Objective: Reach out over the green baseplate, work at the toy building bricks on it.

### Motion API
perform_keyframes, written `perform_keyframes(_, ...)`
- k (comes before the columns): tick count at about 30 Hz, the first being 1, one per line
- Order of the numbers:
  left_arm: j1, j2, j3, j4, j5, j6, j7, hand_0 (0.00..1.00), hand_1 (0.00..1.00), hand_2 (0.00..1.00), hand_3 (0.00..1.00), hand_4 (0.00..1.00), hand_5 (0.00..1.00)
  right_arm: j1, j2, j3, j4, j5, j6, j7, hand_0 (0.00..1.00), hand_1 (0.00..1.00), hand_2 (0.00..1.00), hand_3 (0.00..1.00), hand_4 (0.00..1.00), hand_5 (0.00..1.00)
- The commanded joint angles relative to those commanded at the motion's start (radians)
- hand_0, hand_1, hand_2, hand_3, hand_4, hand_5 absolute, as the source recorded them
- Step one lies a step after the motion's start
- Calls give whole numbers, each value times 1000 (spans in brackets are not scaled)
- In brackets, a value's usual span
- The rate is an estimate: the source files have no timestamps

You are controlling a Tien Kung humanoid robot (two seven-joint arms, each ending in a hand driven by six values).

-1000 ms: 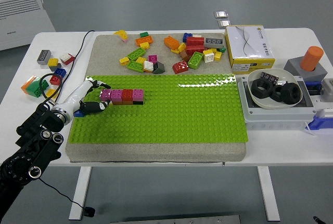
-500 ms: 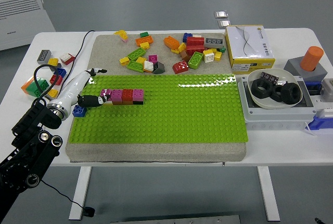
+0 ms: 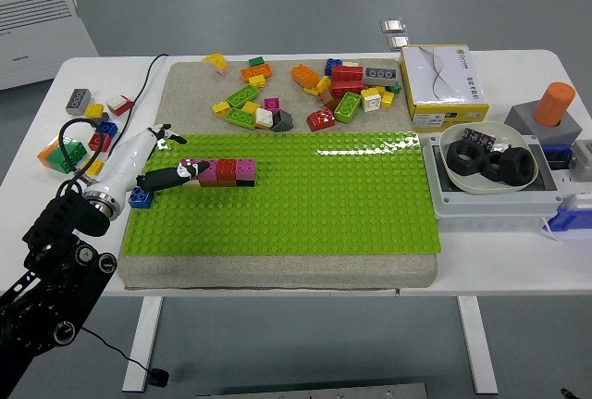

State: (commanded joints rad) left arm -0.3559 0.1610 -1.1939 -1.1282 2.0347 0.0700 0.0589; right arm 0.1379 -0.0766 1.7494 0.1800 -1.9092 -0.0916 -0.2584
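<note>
1. The left hand [image 3: 171, 166] reaches in from the lower left over the near-left part of the green baseplate [image 3: 305, 205], which lies on a grey mat [image 3: 277, 268] on the white bench [image 3: 518, 265].
2. Its dark fingers [image 3: 185, 173] point right and touch the left end of a short row of bricks [image 3: 228, 171], magenta, red and pink, pressed onto the baseplate; whether they grip the end brick or only rest against it, I cannot tell.
3. A blue brick [image 3: 141, 199] sits just under the white wrist, at the baseplate's left edge.
4. A heap of loose bricks [image 3: 305, 93] in many colours lies on the mat beyond the baseplate.
5. A few more bricks [image 3: 88, 130] lie on the bench to the left of the mat.
6. To the right stand a yellow box [image 3: 442, 87] and a white bowl [image 3: 481, 181] with black rings in it.
</note>
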Motion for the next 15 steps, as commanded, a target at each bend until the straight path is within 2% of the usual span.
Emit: perform_keyframes(15,20,2,28,8,-10,-9,7,958,931,935,660,949,676,0,-1,-4,0,4,-1,0,519,601,726,815,913,998)
